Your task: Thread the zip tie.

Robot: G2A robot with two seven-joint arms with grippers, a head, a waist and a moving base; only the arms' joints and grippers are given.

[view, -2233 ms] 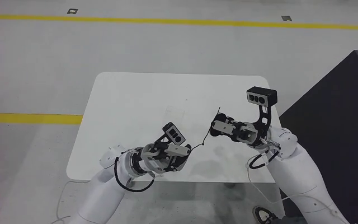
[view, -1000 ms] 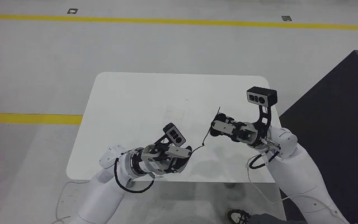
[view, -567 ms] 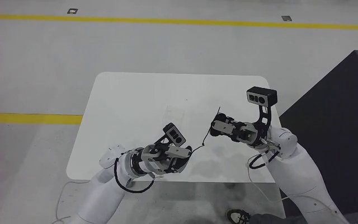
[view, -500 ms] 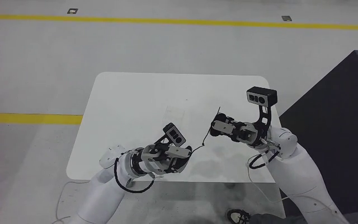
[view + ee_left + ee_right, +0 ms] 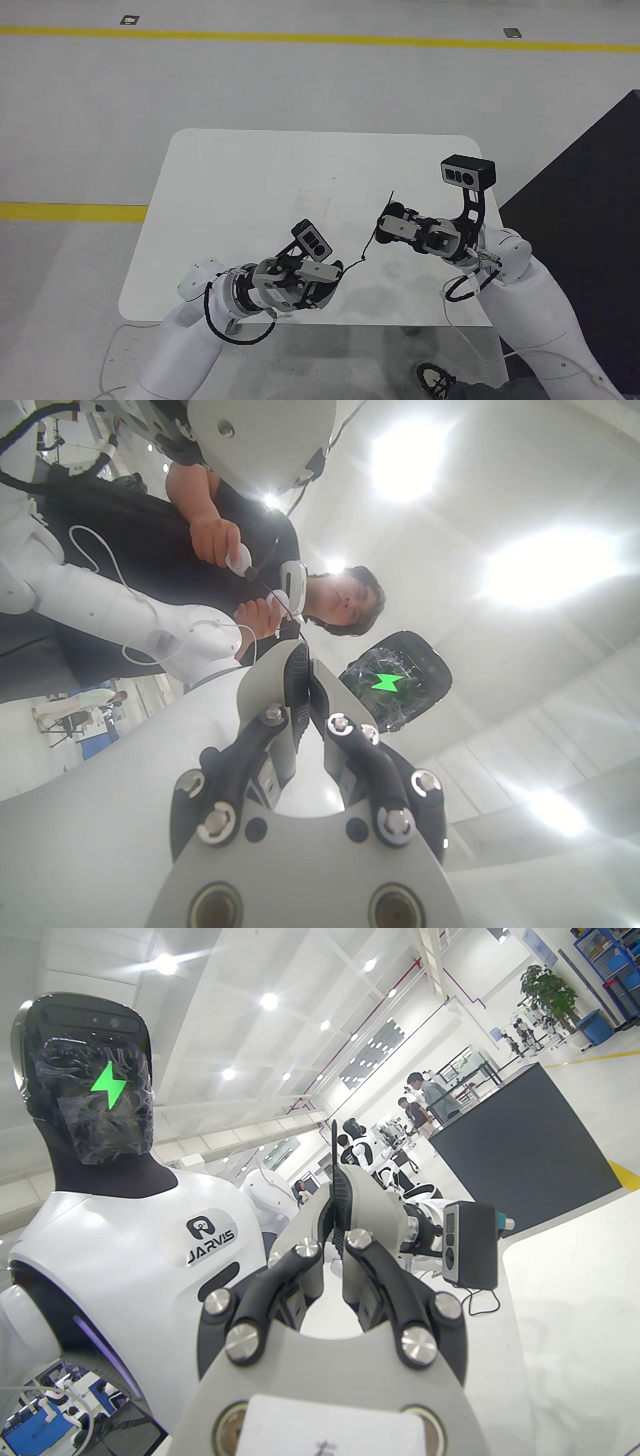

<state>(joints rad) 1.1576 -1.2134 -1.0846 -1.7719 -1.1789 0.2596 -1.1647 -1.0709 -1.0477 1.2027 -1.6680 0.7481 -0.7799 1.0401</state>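
Black zip tie [image 5: 369, 248] bridges left pincer [image 5: 335, 268], right pincer [image 5: 381, 222].

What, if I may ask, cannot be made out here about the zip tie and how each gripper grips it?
Top view: the zip tie is too thin to tell its head from its tail, or whether it is threaded.
Left wrist view: the left gripper covers the part between its fingers.
Right wrist view: the right gripper hides the part between its fingers likewise.
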